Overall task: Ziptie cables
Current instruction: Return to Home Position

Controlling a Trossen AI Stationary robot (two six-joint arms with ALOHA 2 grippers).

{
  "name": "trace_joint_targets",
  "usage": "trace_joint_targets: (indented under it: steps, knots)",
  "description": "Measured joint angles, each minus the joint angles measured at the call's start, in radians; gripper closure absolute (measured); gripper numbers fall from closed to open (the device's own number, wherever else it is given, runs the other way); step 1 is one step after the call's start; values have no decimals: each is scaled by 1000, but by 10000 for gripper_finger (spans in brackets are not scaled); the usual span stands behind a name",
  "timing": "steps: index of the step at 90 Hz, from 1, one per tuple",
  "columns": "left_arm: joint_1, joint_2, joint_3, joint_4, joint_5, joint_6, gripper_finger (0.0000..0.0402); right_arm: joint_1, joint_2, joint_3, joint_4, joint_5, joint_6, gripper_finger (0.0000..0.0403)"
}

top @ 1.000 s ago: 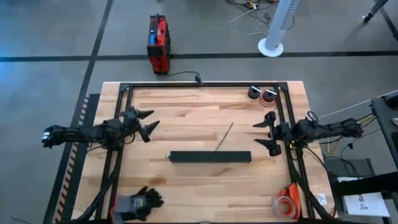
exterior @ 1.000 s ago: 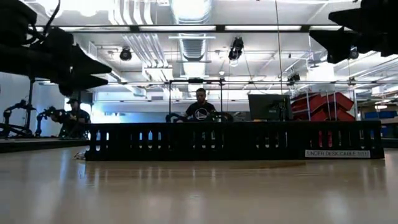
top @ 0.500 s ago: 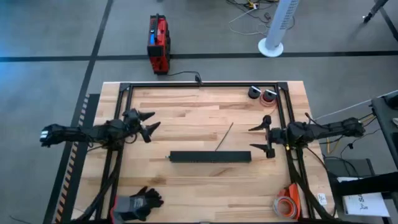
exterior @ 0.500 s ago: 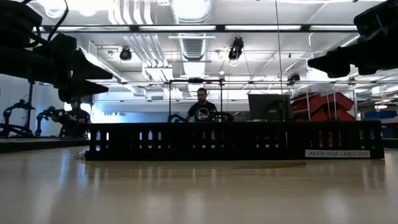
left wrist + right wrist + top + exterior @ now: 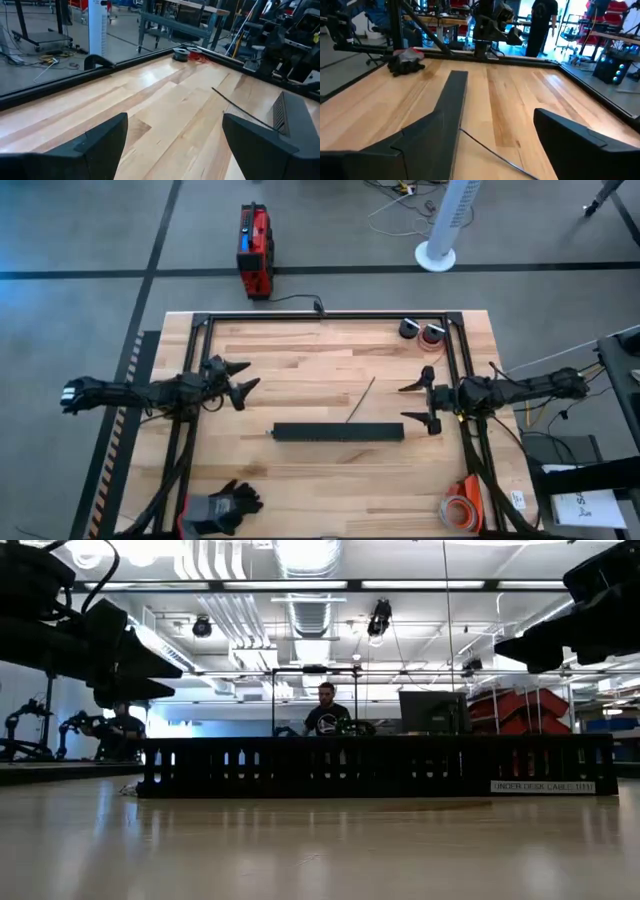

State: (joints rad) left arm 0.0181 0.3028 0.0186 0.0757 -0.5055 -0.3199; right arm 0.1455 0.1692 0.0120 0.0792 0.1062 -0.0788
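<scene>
Both arms are up off the tabletop (image 5: 300, 480) here. The left gripper (image 5: 247, 375) hangs over the 9 o'clock side, fingers spread wide with nothing in them. The right gripper (image 5: 404, 402) is over at 3 o'clock, also released and empty. The long black slotted duct (image 5: 338, 432) lies flat near the middle, a bit toward 6 o'clock, between the two grippers and touching neither. Can't actually see the cables, only a tiny bit poking out at the duct's 9 o'clock end, too small to tell. A thin dark strip (image 5: 361, 399) lies slanted just past the duct's 12 o'clock side. Gloves (image 5: 225, 505) are at 7 o'clock and an orange coil (image 5: 462, 508) at 5.
</scene>
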Motion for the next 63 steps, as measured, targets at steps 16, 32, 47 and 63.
trace_joint_targets:
  steps: [16,32,47,63]
  knots:
    - [0,18,1,0,0,0,90,0,3,0,-1,0,-1,117]
    - [0,33,1,-1,0,0,90,0,3,0,0,0,-1,125]
    - [0,39,1,-2,0,0,90,0,3,0,0,0,-1,124]
    - [0,43,1,-3,0,0,90,0,3,0,0,0,-1,112]
